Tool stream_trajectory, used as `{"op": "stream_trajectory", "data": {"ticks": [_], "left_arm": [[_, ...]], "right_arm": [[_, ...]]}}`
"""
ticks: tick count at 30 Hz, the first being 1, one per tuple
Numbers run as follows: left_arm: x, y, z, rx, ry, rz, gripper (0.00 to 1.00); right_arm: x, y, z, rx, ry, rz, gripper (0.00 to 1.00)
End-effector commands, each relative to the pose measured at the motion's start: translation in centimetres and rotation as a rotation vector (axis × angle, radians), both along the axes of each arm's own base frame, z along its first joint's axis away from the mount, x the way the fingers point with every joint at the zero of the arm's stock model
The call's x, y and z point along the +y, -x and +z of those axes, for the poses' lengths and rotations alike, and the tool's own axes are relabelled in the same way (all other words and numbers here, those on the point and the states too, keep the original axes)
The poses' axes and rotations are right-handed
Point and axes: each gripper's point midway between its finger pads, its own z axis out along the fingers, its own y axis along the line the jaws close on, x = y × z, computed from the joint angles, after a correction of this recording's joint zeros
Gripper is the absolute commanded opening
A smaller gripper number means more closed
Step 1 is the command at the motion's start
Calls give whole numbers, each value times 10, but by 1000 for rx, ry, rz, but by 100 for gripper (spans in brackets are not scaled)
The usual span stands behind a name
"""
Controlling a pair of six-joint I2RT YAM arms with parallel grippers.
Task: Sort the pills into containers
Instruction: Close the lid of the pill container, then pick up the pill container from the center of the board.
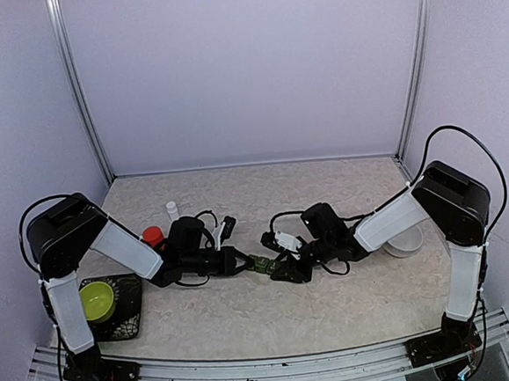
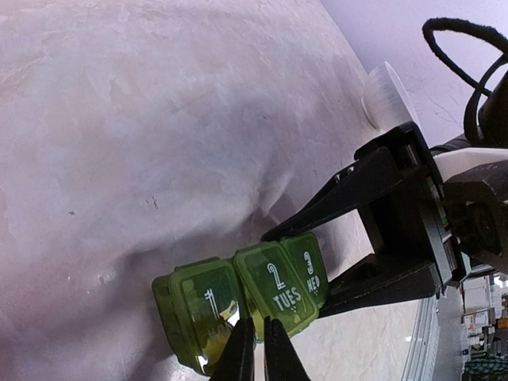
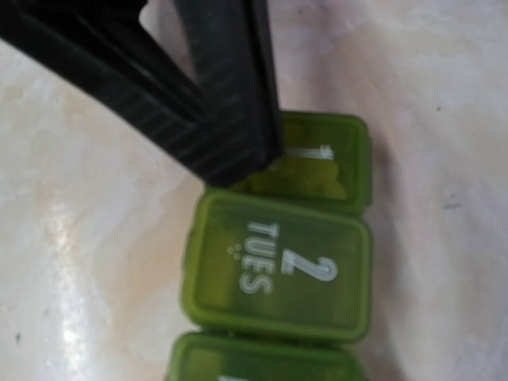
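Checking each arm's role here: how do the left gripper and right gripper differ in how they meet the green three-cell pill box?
The black left gripper has its fingers shut together, tips at the lid of cell 1 of the green three-cell pill box. The black right gripper has its fingers spread, clamping the box's WED end from both sides. Both are two-fingered and meet the same box.

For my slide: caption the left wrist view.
Shut left jaws touch the pill box at cell one; right jaws grip cell three.
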Motion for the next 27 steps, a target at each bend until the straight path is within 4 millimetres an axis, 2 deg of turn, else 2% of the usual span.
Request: {"op": "stream_trajectory", "data": {"ticks": [1, 7, 10, 13, 15, 20, 27], "left_arm": [[-1, 2, 15, -14, -36, -8, 10], [6, -3, 37, -64, -38, 31, 29], [11, -9, 39, -79, -67, 60, 39], [18, -15, 28, -60, -116, 103, 40], [23, -18, 20, -41, -132, 128, 39], [22, -15, 6, -15, -149, 133, 38], [13, -6, -4, 1, -159, 109, 39]], "right_arm": [[3, -3, 9, -18, 9, -4, 36], [6, -6, 9, -28, 30, 16, 41], [7, -8, 11, -38, 43, 22, 54], [6, -10, 16, -47, 48, 13, 69], [4, -10, 17, -47, 52, 7, 73], [5, -16, 21, -38, 54, -32, 76], [20, -27, 43, -38, 11, -82, 76]]}}
